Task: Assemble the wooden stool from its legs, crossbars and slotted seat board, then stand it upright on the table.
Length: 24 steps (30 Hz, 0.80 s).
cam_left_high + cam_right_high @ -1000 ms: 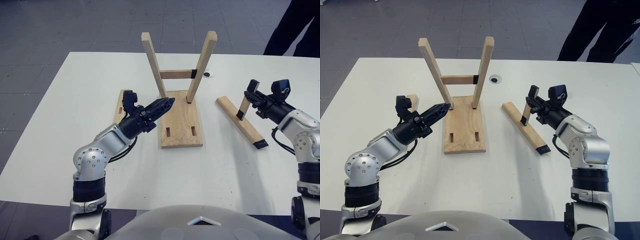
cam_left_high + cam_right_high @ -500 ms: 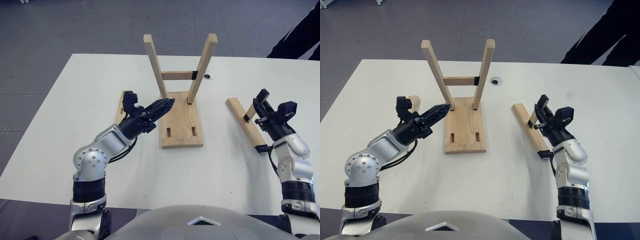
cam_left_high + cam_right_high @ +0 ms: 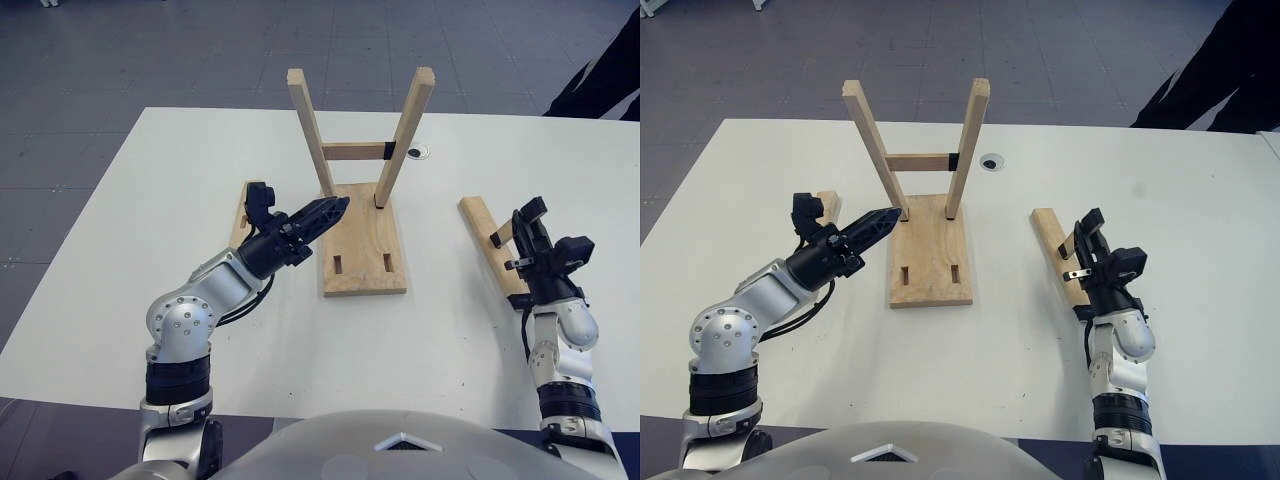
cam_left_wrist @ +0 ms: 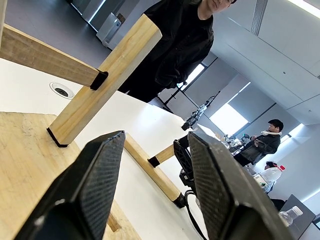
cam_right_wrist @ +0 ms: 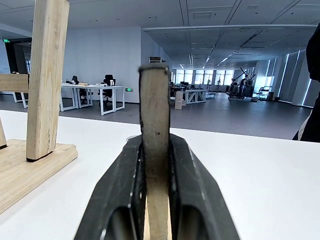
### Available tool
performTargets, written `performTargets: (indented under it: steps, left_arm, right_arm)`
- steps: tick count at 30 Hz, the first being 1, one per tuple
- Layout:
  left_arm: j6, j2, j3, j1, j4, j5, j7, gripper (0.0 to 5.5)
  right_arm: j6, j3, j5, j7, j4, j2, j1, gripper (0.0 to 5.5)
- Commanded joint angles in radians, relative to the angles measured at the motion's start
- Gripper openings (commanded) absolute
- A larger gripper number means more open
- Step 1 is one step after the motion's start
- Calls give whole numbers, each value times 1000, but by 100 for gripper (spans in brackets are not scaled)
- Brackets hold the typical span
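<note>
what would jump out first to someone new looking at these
Mid-table, two legs joined by a crossbar stand in the far slots of the seat board. At the right, the right gripper is shut on the stub of a loose leg piece; the open left gripper is at the board's left edge.

Your left arm reaches forward with the elbow bent, gripper at the seat board's far left corner, its 2 fingers parted. Your right gripper, right of the seat board, clamps a crossbar.
</note>
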Motion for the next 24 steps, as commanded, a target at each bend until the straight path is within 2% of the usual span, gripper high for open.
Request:
performTargets:
  steps: [1, 8, 12, 22, 23, 24]
  left_arm:
    - [6, 5, -3, 2, 3, 26, 8, 233]
    - [7, 11, 4, -2, 6, 24, 5, 233]
    - [4, 13, 8, 0, 8, 27, 3, 233]
    - [8, 10, 10, 3, 5, 35, -7, 233]
    - [8, 10, 10, 3, 5, 35, -7, 233]
    - [9, 10, 9, 2, 5, 34, -7, 233]
  right_arm:
    - [270, 74, -47, -25, 123, 45, 63, 40]
    - [293, 103, -68, -85, 74, 86, -59, 40]
    - [296, 124, -113, -109, 40, 76, -48, 40]
    - [387, 109, -135, -193, -230, 63, -36, 40]
    - [396, 115, -146, -194, -230, 60, -39, 82]
    - [398, 117, -155, -196, -231, 59, -39, 102]
